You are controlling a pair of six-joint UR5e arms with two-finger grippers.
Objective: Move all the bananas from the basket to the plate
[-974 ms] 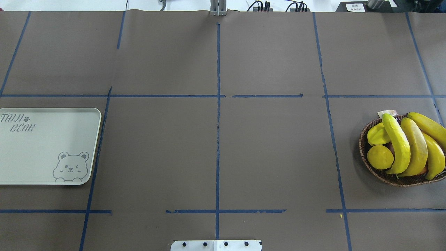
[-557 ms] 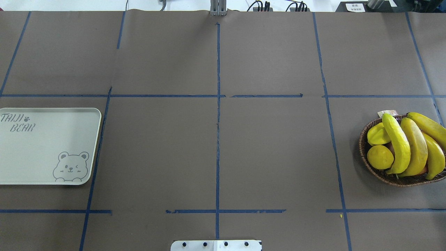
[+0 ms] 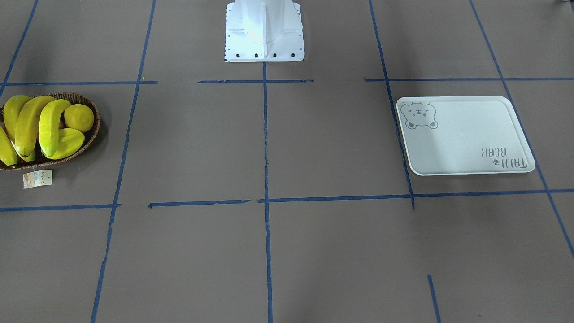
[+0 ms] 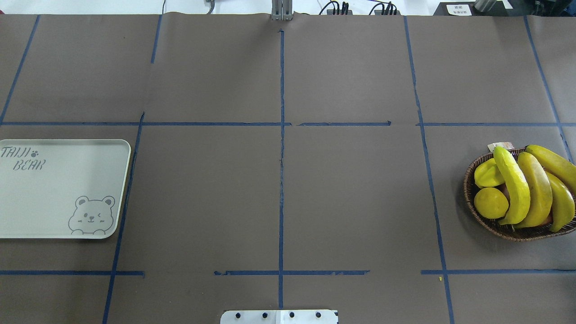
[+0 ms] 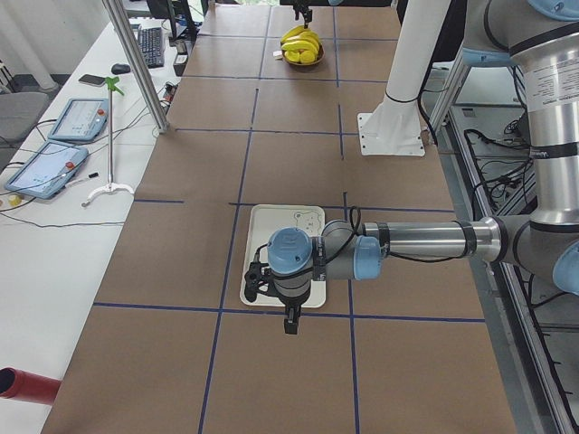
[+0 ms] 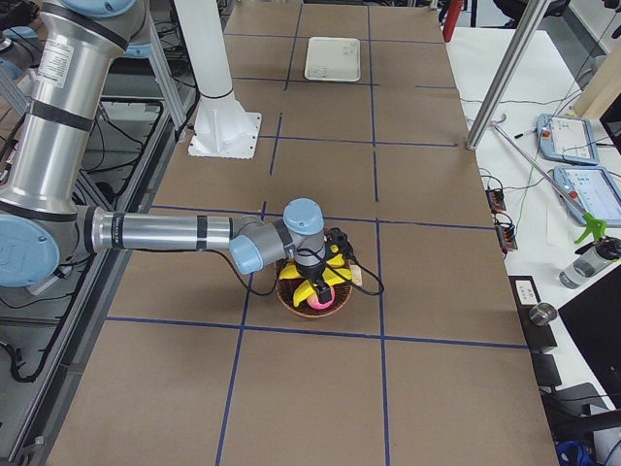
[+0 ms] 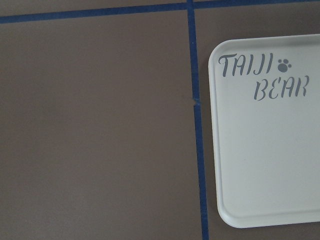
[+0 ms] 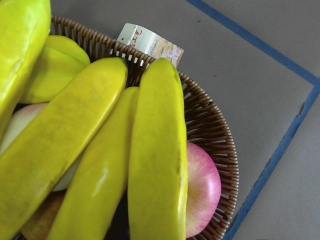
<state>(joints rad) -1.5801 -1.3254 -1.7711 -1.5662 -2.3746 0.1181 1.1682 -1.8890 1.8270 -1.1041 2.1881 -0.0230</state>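
While four bananas point(image 4: 536, 189) lie in the basket point(image 4: 470, 180) at right, right gripper point(image 6: 330, 275) hangs over them, left gripper point(image 5: 289, 322) over the plate point(image 4: 58, 198) at left; jaw widths cannot be told.

table point(image 4: 351, 193): brown, blue-taped | basket point(image 4: 506, 233) at one end | plate point(image 4: 54, 198) at other

We see brown paper cover point(image 4: 351, 67) over whole table, blue tape lines point(image 4: 281, 180) gridding it. We note white side bench point(image 5: 54, 235) alongside, two tablets point(image 5: 77, 119) and keyboard point(image 5: 150, 47) on it, metal pole point(image 5: 136, 63) upright at table edge. Light even, shadows soft.
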